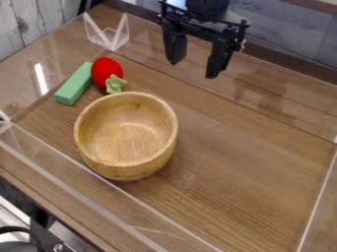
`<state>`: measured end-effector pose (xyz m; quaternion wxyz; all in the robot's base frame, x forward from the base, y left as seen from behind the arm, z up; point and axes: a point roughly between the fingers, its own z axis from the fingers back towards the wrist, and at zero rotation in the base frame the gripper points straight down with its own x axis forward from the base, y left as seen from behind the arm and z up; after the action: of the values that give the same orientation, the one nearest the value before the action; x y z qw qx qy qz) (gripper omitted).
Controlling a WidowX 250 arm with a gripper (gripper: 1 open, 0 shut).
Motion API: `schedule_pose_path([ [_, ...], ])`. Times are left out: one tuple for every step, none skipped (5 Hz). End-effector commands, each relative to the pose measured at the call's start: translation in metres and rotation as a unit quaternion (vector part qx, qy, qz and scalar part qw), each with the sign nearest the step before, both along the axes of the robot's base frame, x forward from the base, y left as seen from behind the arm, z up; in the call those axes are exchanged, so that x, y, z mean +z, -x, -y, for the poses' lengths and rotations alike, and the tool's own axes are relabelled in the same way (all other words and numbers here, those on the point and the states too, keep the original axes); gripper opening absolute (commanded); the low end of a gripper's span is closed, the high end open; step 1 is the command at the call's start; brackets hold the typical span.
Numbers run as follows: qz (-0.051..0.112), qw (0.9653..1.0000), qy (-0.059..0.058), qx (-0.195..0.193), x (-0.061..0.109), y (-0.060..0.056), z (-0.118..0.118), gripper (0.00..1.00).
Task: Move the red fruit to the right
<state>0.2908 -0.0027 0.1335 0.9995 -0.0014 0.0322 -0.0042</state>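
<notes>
Flanking block (74, 85): green, lying slantwise just beside the fruit on its left; we read it as a bystander, and it leaves little finger room on that side.
Fruit (106, 69): red, resting on the table in the left part of the view, between block and bowl, not held. It's our thing to move.
Stem (114, 86): green, pointing toward the bowl's rim; we can't tell if they touch.
White frame (110, 32): behind the fruit, apart from it; purpose unclear to us.
Bowl (87, 138): wooden, upright, in front of the fruit. We'd lift first or go behind it, since a low slide could snag the rim.
Gripper (194, 69): fingers spread wide, nothing between them, right of the fruit; we judge it's set for an approach, needing to go left and down.
Table (250, 148): we take its right side as the likely drop area.
</notes>
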Motion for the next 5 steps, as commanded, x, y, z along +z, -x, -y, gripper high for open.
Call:
schedule_pose_path([
  [-0.003,1.0,0.0,0.004,-0.004,-0.004,-0.008,1.0],
  [0.006,1.0,-0.003,0.005,-0.006,-0.009,-0.038,1.0],
  [0.017,0.9998,-0.005,0.0,-0.009,-0.013,-0.08,1.0],
  [0.031,0.9995,-0.008,-0.005,-0.005,-0.016,-0.122,1.0],
  [0.036,0.9992,-0.012,-0.017,-0.008,-0.024,-0.15,1.0],
])
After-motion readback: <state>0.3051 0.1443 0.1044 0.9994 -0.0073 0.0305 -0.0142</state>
